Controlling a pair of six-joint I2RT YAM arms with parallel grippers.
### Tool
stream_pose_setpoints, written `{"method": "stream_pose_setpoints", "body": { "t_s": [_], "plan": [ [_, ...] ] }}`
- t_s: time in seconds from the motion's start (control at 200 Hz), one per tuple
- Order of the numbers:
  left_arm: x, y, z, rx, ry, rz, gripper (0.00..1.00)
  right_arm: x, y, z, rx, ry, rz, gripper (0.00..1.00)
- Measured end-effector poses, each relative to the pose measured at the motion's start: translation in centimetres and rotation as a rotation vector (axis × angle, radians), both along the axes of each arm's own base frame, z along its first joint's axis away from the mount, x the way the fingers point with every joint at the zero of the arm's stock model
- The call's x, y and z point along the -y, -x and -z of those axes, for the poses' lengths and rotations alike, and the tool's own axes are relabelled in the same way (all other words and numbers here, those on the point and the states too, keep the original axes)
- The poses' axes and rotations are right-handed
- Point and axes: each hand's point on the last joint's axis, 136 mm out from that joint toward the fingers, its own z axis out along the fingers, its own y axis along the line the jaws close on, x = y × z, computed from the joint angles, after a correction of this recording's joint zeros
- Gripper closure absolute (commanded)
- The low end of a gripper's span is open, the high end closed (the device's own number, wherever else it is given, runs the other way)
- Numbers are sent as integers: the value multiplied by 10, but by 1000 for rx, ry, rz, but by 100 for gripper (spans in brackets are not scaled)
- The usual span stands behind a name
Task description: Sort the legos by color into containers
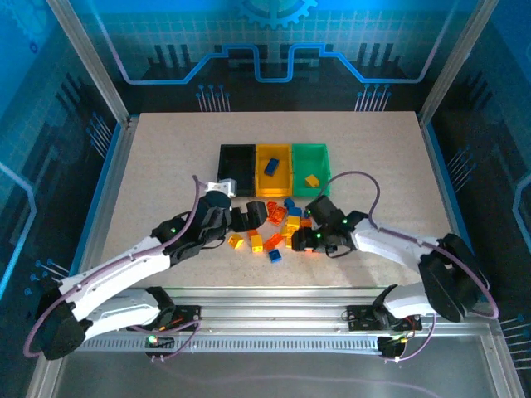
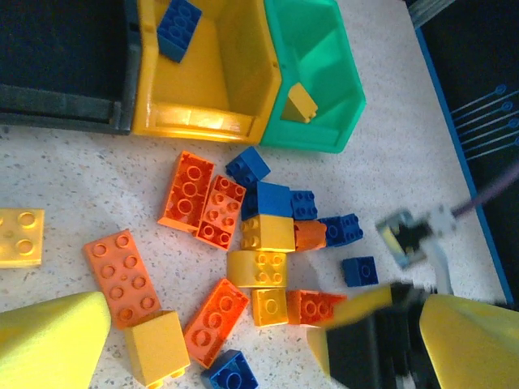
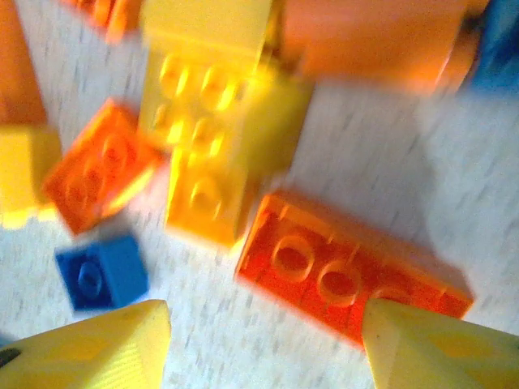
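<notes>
Top external: three containers [image 1: 255, 157] at twelve o'clock: black bin [image 1: 236, 149], yellow bin [image 1: 287, 162] with one blue brick [image 1: 271, 167], green bin [image 1: 322, 162] with one yellow brick [image 1: 312, 180]. Left gripper [image 2: 263, 316], right gripper [image 3: 268, 340]: jaws open.

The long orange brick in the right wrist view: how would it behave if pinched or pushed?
The long orange brick looks like hard moulded plastic, so probably rigid and light. Lying flat, hollow underside up, it should slide on the table rather than roll or tip. Its glossy sides may slip.
</notes>
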Motion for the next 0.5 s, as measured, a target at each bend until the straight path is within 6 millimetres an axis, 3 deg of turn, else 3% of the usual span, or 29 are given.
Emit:
{"method": "stream_pose_setpoints", "body": {
  "t_s": [0.12,0.28,0.5],
  "plan": [
    [-11,3,6,3,-9,-23,1,2,18,-18,28,15,-22,33],
    [-21,6,16,-4,-21,-41,1,12,-1,-33,80,123,-50,29],
    [-36,10,21,-15,-26,-79,1,6,-30,-4,82,315,-225,24]
  ]
}}
